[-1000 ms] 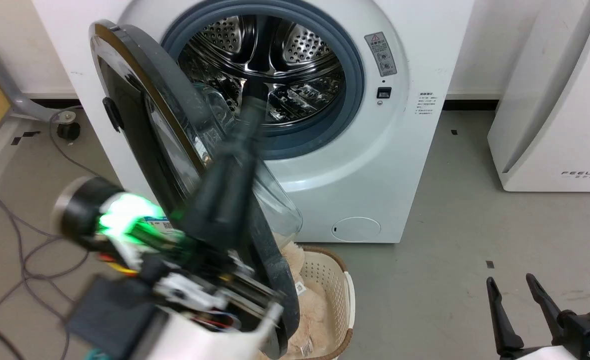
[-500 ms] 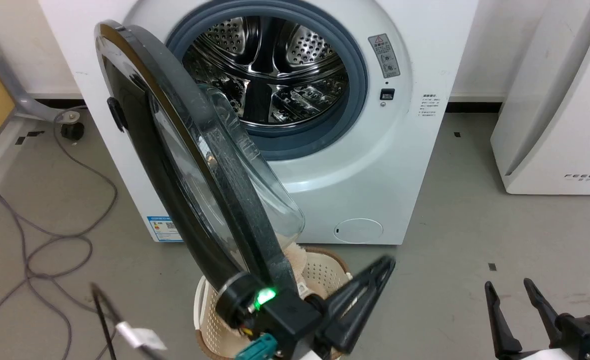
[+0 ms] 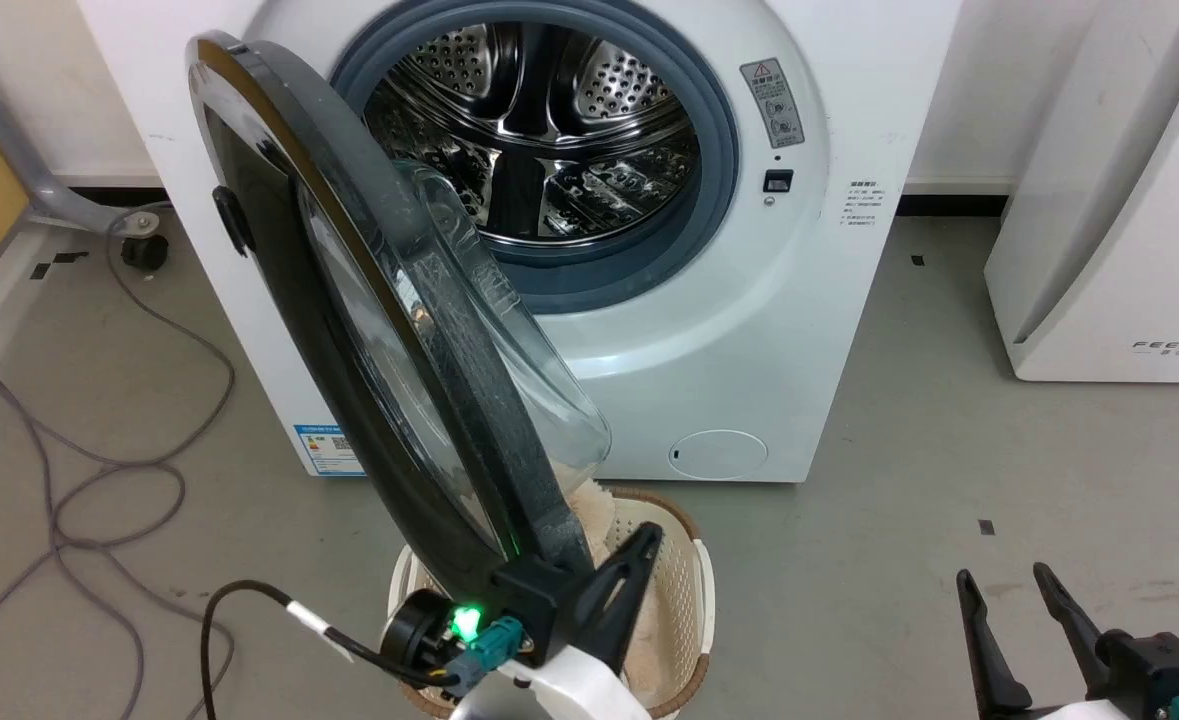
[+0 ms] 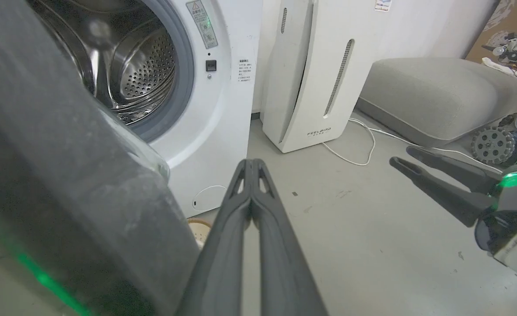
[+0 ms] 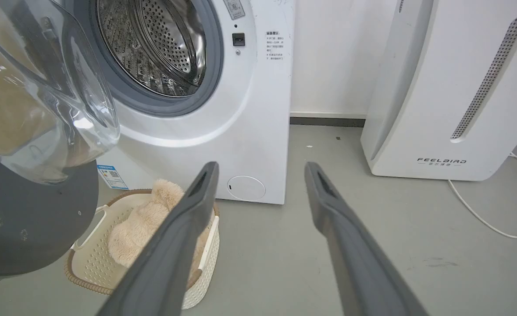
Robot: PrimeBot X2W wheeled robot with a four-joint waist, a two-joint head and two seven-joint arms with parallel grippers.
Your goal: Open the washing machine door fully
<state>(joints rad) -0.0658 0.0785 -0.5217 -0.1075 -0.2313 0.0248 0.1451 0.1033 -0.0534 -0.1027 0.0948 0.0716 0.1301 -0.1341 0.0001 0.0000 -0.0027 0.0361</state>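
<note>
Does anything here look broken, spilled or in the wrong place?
Nothing looks broken or spilled. One oddity: a cream laundry basket holding a fluffy beige toy sits on the floor right beneath the half-swung washing machine door, and a grey cable loops loose to the left.

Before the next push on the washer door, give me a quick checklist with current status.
1. The door fully open: not ok; it stands partway out.
2. The left tool touching the door: cannot tell; it is shut beside the lower rim.
3. The right tool clear: ok; open, low and apart.
4. The basket clear of the door: cannot tell; it sits below the door's edge.
5. Swing path: ok; a cable lies flat there.
</note>
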